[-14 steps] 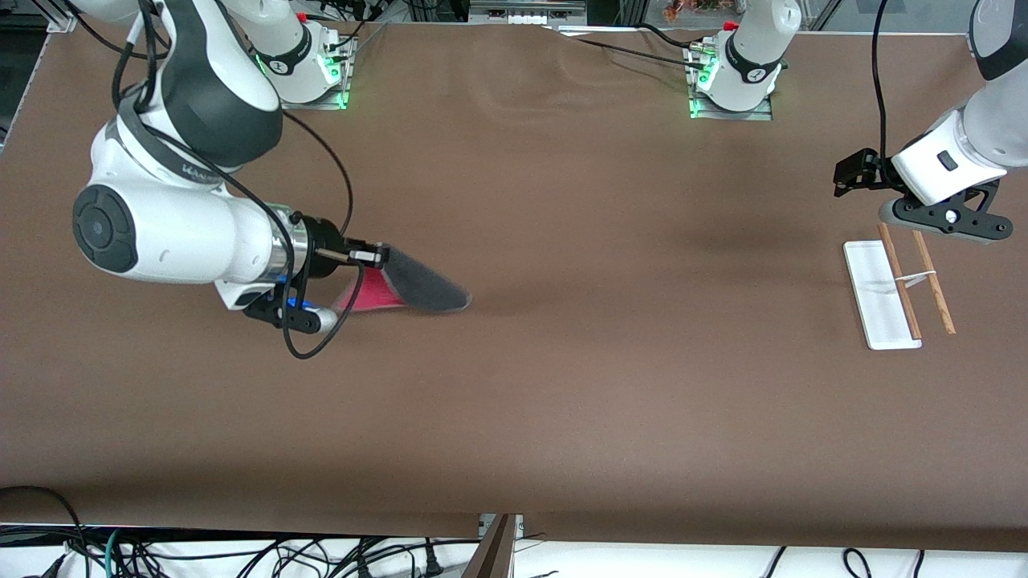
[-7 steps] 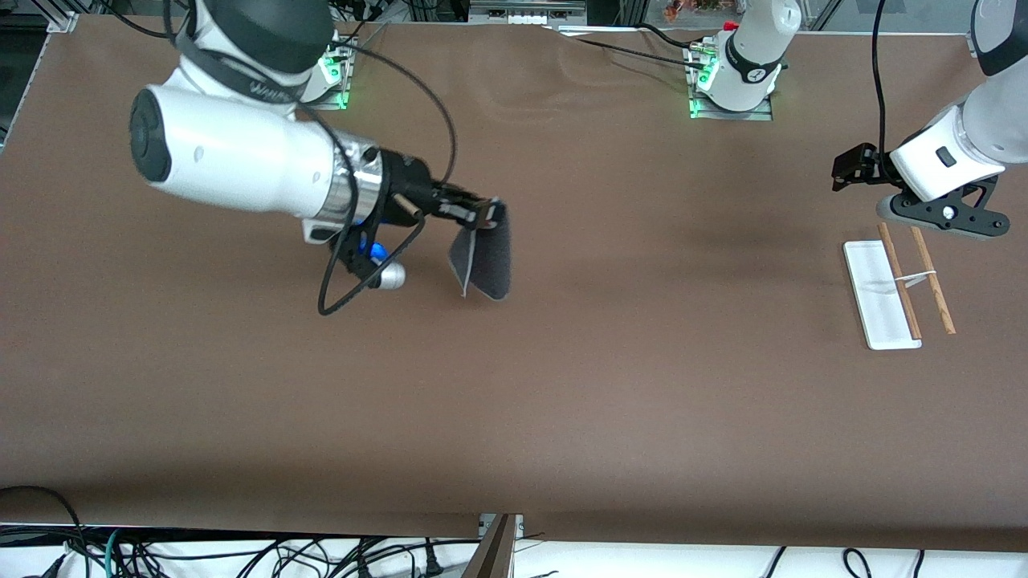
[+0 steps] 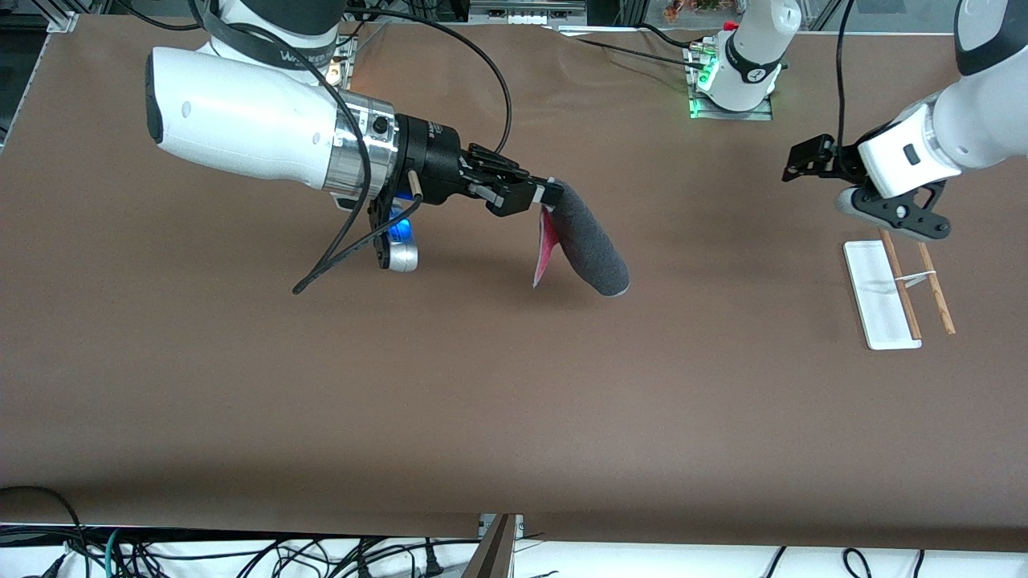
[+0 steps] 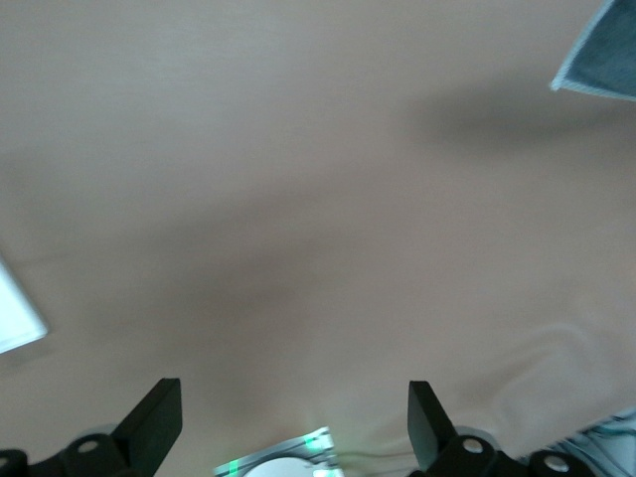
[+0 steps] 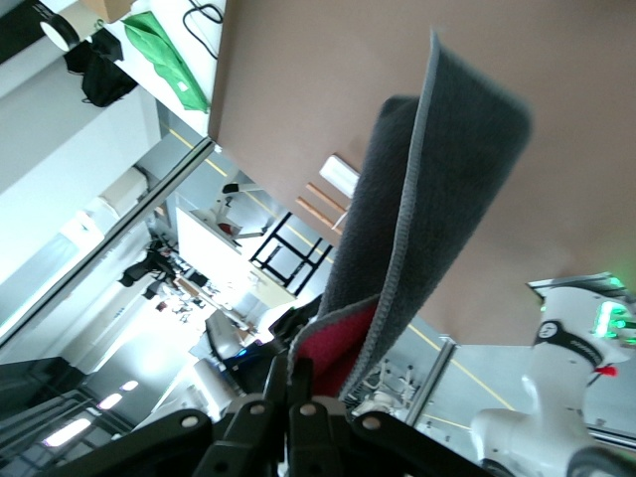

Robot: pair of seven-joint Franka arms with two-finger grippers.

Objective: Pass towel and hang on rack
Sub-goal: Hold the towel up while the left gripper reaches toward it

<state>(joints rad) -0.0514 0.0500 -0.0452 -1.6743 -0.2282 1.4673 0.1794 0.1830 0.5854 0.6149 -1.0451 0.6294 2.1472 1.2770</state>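
The right hand (image 3: 552, 195) pinches the towel (image 3: 590, 249), dangling over mid-bench; the left hand (image 3: 803, 156), spread wide, waits toward its own end.

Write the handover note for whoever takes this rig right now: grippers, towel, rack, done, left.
Right gripper: shut on the towel, holding it up over the middle of the table, grey face outward, pink-red showing inside.
Left gripper: open, empty, in the air near the rack.
Rack: at the left arm's end of the table, nothing on it.
Done: towel picked up and carried toward the middle.
Left: pass the towel to the left gripper, then hang it on the rack.
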